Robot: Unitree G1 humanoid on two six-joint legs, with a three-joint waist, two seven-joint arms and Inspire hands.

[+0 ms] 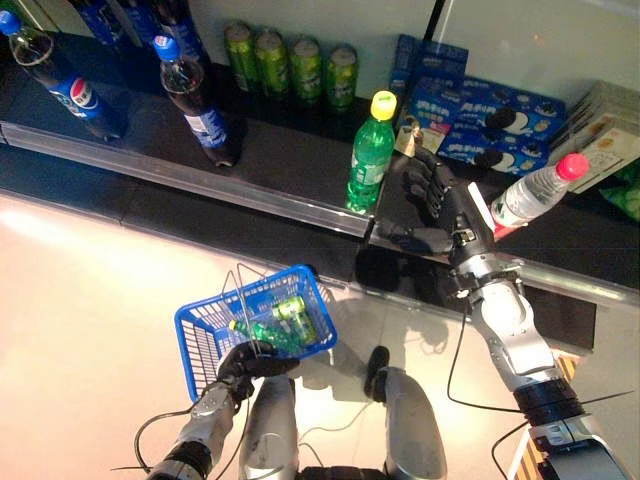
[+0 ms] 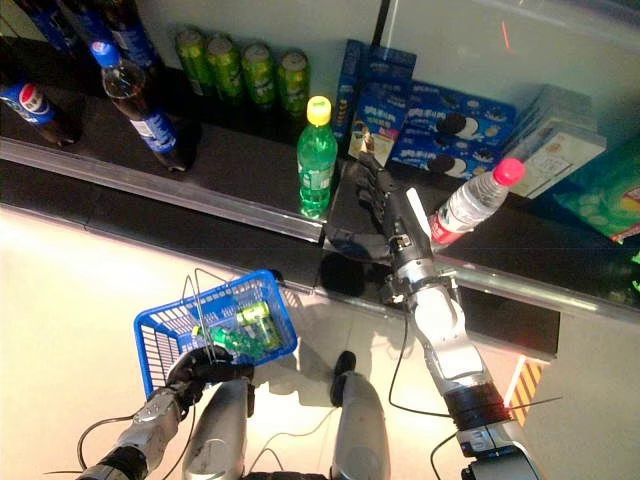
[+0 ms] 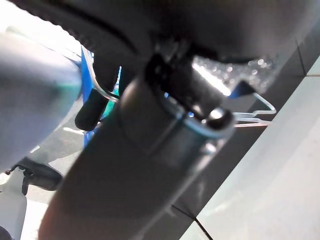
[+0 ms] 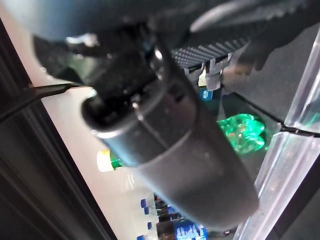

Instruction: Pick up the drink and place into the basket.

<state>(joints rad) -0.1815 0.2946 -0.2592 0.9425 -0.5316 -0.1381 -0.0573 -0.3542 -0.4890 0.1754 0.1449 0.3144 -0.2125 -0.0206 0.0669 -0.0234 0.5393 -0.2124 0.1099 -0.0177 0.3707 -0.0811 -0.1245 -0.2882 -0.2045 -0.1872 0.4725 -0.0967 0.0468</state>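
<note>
Gripping the wire handle, our left robot hand (image 1: pixel 250 362) carries the blue basket (image 1: pixel 205 335), where a green bottle (image 1: pixel 262 333) and can (image 1: pixel 290 307) already lie. Further out, our right robot hand (image 1: pixel 432 195) hovers with fingers relaxed and spread, just beside the upright green drink bottle (image 1: pixel 368 152) on the dark shelf (image 1: pixel 270 160).

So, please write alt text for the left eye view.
The open right hand reaches beside a green plastic bottle with a yellow cap on the dark shelf. The left hand holds a blue plastic basket.
</note>
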